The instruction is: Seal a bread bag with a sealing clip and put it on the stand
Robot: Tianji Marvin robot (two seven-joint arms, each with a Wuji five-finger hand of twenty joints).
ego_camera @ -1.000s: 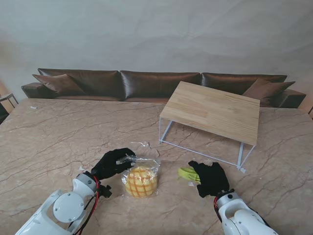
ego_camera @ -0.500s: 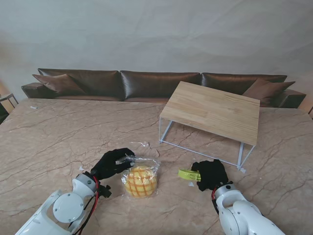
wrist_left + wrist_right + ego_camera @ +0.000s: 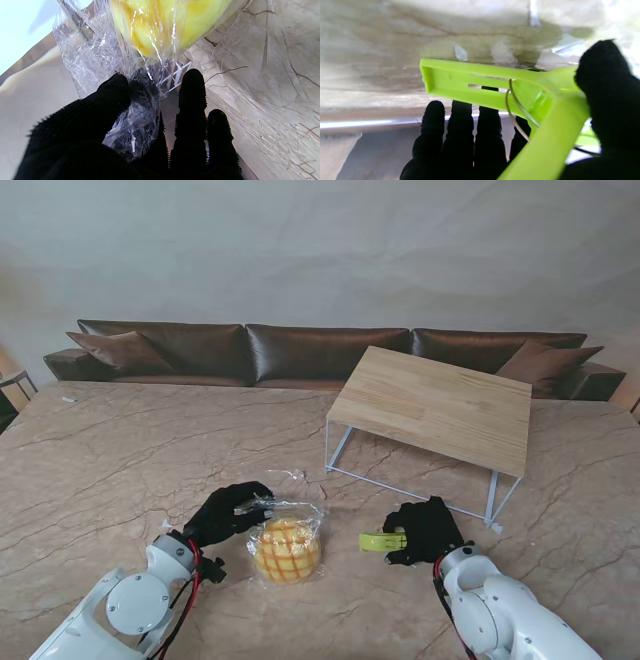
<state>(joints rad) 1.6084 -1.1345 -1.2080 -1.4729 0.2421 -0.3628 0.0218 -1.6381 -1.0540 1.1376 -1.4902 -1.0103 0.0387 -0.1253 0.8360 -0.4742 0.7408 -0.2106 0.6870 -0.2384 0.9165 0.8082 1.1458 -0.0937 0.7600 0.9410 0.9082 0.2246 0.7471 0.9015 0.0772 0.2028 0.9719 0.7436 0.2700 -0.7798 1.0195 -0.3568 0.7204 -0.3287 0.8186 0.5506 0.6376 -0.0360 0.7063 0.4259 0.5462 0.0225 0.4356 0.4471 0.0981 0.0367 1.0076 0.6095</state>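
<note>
A clear bread bag point(image 3: 287, 542) with a yellow checkered bun inside lies on the marble table near me, left of centre. My left hand point(image 3: 229, 513) is shut on the bag's crumpled open end; in the left wrist view the plastic point(image 3: 135, 105) is pinched between thumb and fingers. My right hand point(image 3: 425, 530) is part open around a lime-green sealing clip point(image 3: 381, 540), down at the table and pointing left towards the bag. In the right wrist view the clip point(image 3: 495, 87) has its wire spring showing and its arms spread wide apart. The wooden-topped stand point(image 3: 435, 406) on white wire legs sits farther away on the right.
A brown leather sofa point(image 3: 320, 350) with cushions runs along the table's far edge. A small scrap of clear plastic point(image 3: 290, 475) lies just beyond the bag. The stand's white legs point(image 3: 492, 505) come down close beyond my right hand.
My right hand has shifted the green clip a little left and away from me. The left hand and the bag have stayed put.
</note>
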